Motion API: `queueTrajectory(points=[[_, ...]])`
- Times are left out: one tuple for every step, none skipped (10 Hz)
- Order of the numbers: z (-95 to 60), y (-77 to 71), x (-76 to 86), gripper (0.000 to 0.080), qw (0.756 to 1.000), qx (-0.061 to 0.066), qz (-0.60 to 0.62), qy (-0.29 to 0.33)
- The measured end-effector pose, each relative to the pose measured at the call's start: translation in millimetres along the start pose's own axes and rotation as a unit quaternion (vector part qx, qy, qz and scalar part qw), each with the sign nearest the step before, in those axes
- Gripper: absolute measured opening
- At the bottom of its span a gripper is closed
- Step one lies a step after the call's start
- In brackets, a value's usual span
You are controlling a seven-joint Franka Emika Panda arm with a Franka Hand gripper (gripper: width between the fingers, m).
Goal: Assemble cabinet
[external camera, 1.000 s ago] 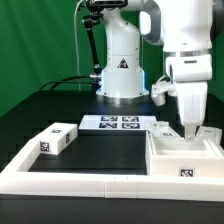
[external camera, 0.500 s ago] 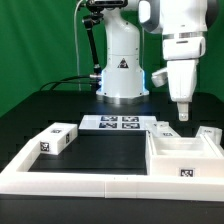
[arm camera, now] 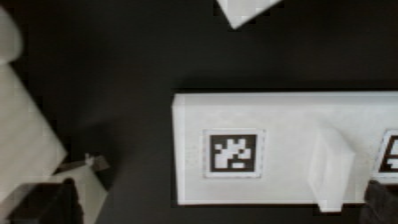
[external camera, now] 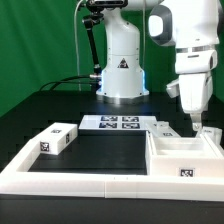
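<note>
We see the arm's (external camera: 190,35) pincer (external camera: 196,128) hang low behind the cabinet's shell (external camera: 165,163), the hollow white box that sits on the black table (external camera: 100,152). The tips are about level with the shell's back rim, and we cannot tell whether they touch it. From the wrist view the pincer stands wide. Its dark fingertips (arm camera: 63,192) show far apart with nothing between them but the surface below. That surface is a white face (arm camera: 294,115) straight under the pincer, bearing a square tag (arm camera: 231,153) and, just beside the tag, a raised rib (arm camera: 338,165). We cannot tell which cabinet part this face belongs to. A white corner (arm camera: 249,12) of another piece shows beyond it. Just beside the pincer, toward the exterior view's left, lies the near block (external camera: 163,127), close to the shell's back corner. Farther that way lies the marker board (external camera: 120,123), flat on the table, with the arm's white base (external camera: 120,70) behind it. Well apart from the pincer, across the table toward the exterior view's left, lies the far block (external camera: 57,139), tag facing forward. On the camera's side of the pincer, a long low rail (external camera: 90,186) runs along the table's front edge and meets the shell's tagged front wall.
</note>
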State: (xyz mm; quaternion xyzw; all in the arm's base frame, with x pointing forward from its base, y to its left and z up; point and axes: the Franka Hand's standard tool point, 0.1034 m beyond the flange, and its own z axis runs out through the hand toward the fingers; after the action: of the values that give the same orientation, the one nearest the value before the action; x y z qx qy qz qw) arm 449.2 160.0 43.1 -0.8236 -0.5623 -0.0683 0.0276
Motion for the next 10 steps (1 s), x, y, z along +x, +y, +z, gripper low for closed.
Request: queueTrajectory(points=[[7.1, -2.2, 0.1, 0.0797, 1.0, 0.004, 0.001, 0.002], [7.6, -1.9, -0.6, 0.0797, 1.0, 0.005, 0.002, 0.001], [7.8, -2.1, -0.8, 0.0797, 1.0, 0.005, 0.002, 0.001], [8.0, -2.2, -0.9, 0.0797, 1.0, 0.005, 0.002, 0.001], [8.5, -3.4, 0.2, 0.0797, 1.0, 0.005, 0.005, 0.002], [10.1, -7.6, 5.1, 0.0797, 1.0, 0.005, 0.012, 0.004], [13.6, -15.4, 14.3, 0.0797, 1.0, 0.003, 0.019, 0.013], [18.7, -22.6, 19.5, 0.0797, 1.0, 0.005, 0.016, 0.016], [21.9, -25.8, 19.5, 0.0797, 1.0, 0.008, 0.015, 0.015], [23.6, -27.0, 17.2, 0.0797, 1.0, 0.009, 0.014, 0.014]])
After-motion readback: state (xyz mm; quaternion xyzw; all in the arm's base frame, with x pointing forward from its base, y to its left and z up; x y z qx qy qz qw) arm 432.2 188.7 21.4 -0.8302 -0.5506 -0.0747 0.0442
